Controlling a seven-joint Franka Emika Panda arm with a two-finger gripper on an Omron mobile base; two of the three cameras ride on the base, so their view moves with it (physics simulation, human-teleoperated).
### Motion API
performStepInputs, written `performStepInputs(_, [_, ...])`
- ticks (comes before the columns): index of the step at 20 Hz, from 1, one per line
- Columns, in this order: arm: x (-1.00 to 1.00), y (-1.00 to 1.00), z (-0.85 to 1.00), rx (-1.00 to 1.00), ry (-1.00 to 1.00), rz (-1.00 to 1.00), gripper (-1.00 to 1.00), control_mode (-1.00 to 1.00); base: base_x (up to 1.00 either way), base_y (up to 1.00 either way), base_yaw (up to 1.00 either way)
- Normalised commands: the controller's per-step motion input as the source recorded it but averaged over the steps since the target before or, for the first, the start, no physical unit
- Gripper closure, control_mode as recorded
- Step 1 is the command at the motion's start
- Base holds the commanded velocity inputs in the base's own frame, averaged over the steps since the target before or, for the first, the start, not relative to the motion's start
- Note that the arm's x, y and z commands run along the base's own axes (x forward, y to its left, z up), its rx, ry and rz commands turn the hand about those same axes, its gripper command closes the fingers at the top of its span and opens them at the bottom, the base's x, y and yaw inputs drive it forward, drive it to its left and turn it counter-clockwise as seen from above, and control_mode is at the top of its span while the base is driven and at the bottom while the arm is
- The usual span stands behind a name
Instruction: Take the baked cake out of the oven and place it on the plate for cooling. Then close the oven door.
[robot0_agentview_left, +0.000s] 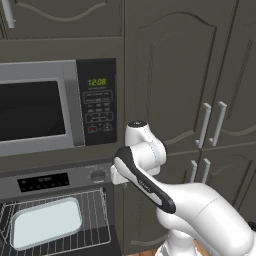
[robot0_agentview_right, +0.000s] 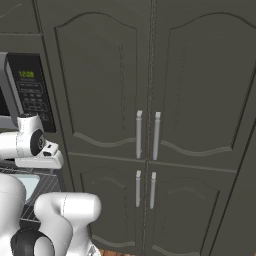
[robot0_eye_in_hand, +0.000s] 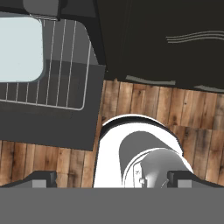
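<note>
While the oven door (robot0_eye_in_hand: 52, 127) lies dropped open, the cake (robot0_agentview_left: 46, 222) sits on the wire rack (robot0_agentview_left: 95, 215) of the oven (robot0_agentview_left: 55, 182), toward the rack's left side as seen from the left base view. It is a flat, pale whitish-blue slab with rounded corners and a slightly darker rim, and it covers roughly half the rack's width, leaving bare wires to its right. Seen from the hand view, the cake (robot0_eye_in_hand: 19, 48) shows as a smooth, unmarked pale block lying flush on the rack (robot0_eye_in_hand: 65, 65), with the dark door panel below it and a wooden floor (robot0_eye_in_hand: 144, 100) beyond. Above the rack runs the oven's silver control strip with a black display (robot0_agentview_left: 43, 182) and a knob (robot0_agentview_left: 98, 175). A silver-framed microwave (robot0_agentview_left: 55, 107) with a green clock sits over the oven, and tall dark cabinets (robot0_agentview_right: 145, 100) with bar handles stand to the right. Raised beside the oven's right edge, the arm (robot0_agentview_left: 145, 160) is well apart from the cake. Its pincer (robot0_eye_in_hand: 111, 178) stands wide apart with nothing between the fingertips (robot0_eye_in_hand: 41, 178), pointing down at the floor
</note>
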Motion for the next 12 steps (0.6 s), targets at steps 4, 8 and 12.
performStepInputs(4, [0.00,0.00,0.00,0.00,0.00,0.00,-1.00,-1.00,0.00,0.00,0.00])
performStepInputs(8, [0.00,0.00,0.00,0.00,0.00,0.00,-1.00,-1.00,0.00,0.00,0.00])
performStepInputs(12, [-0.17,0.00,-0.01,0.00,0.01,0.00,-1.00,-1.00,0.00,0.00,0.00])
